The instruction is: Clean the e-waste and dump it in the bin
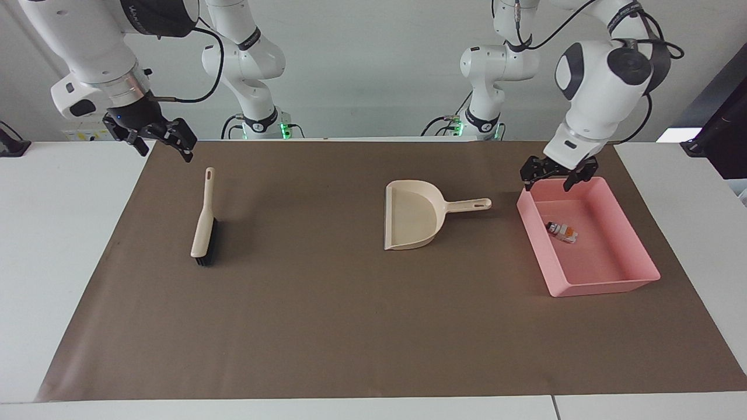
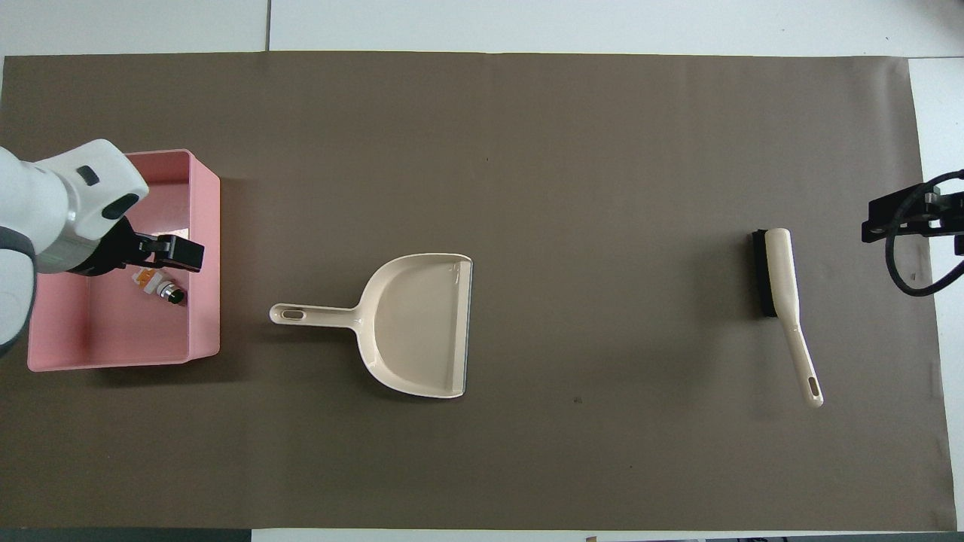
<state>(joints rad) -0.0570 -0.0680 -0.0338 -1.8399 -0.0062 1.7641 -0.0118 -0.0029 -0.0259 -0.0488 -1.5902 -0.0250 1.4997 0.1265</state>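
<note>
The e-waste [image 1: 562, 231], tiny white, orange and black scraps, lies inside the pink bin [image 1: 607, 286] at the left arm's end of the table; it also shows in the overhead view [image 2: 160, 286], in the bin [image 2: 205, 226]. My left gripper [image 1: 555, 178] is open and empty in the air over the middle of the bin; in the overhead view [image 2: 147, 252] it partly covers the scraps. My right gripper [image 1: 160, 140] is open and empty, waiting in the air near the brush handle's end, and shows at the overhead view's edge [image 2: 911, 218].
A beige dustpan [image 1: 411, 216] lies flat mid-table beside the bin, with its handle pointing at the bin; it also shows from overhead [image 2: 418, 324]. A beige brush with black bristles [image 1: 204, 227] lies toward the right arm's end [image 2: 779, 278]. A brown mat [image 1: 327, 326] covers the table.
</note>
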